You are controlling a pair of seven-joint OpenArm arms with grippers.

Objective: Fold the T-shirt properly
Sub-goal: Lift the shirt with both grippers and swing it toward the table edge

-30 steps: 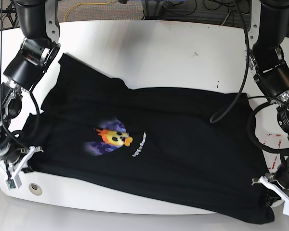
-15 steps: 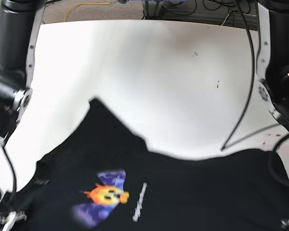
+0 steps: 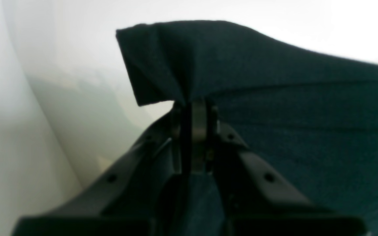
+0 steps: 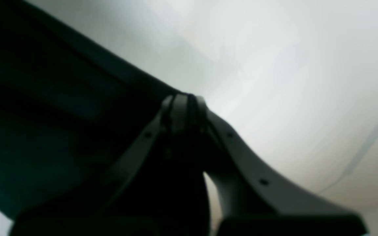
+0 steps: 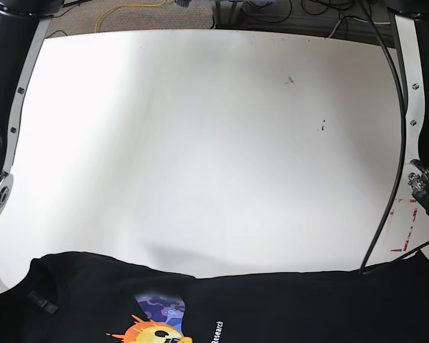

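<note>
Left wrist view: the left gripper is pressed together on a bunched corner of the large black cloth T-shirt, lifted over the white surface. The right gripper likewise pinches the shirt's edge. From the base view, the shirt spans the bottom, its yellow-orange emoji print partly showing.

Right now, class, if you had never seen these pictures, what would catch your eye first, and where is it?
First, the black T-shirt across the bottom edge of the base view, its orange and purple graphic half cut off, with the bare white table filling everything above it. Next, the wrist views: the left gripper pinches a bunched corner of the cloth, and the right gripper is shut on its dark edge.
</note>
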